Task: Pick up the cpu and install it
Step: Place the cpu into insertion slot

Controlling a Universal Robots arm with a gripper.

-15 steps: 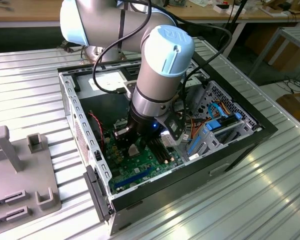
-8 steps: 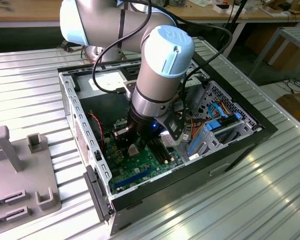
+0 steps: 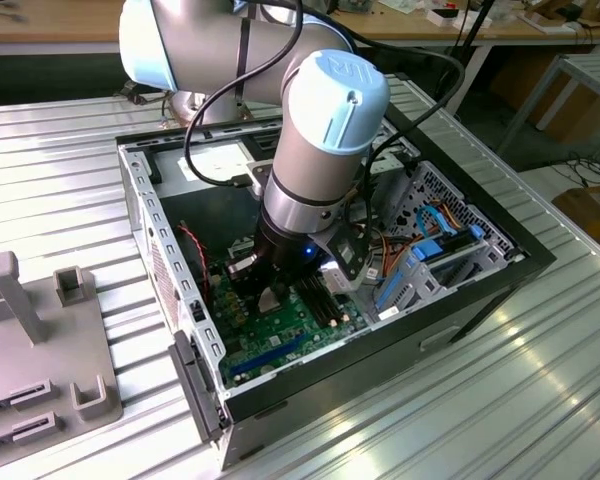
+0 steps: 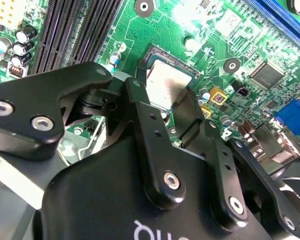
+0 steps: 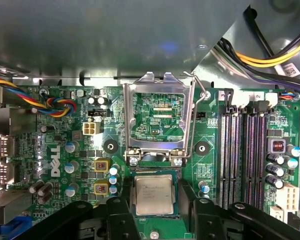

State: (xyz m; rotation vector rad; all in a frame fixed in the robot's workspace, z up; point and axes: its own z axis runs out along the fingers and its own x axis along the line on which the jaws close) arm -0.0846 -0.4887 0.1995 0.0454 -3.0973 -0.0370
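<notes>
**A:** What is the exterior view giving us?

**B:** The arm (image 3: 320,130) is reaching down into an open computer case (image 3: 140,200) that is lying on the ribbed metal counter (image 3: 60,180). The pincer (image 3: 270,285) is hanging low over the green motherboard (image 3: 280,340). A grey fixture (image 3: 40,340) is sitting on the counter toward the exterior view's left, well apart from the case.

**A:** And the first wrist view?

**B:** It is looking straight at the board, so it is adding detail that the arm's bulk is covering from outside. The cpu (image 5: 154,195) is lying flat, silver top up, inside the dark socket (image 5: 155,172). The socket's metal frame (image 5: 157,80) is standing swung open just beside it. The pincer (image 5: 156,206) is straddling the cpu. The memory slots (image 5: 235,155) are running alongside, and a coloured wire bundle (image 5: 50,102) is curling over the board.

**A:** Is the pincer clenching the cpu or letting go?

**B:** I cannot tell; where the two meet is hidden.

**A:** Is the second wrist view helping?

**B:** It is peering at a slant past the pincer's black body. The cpu (image 4: 165,82) is sitting within the socket's dark rim, with the pincer (image 4: 162,97) close around it. This view is also bringing in a long blue slot (image 4: 280,20) at the board's edge.
</notes>
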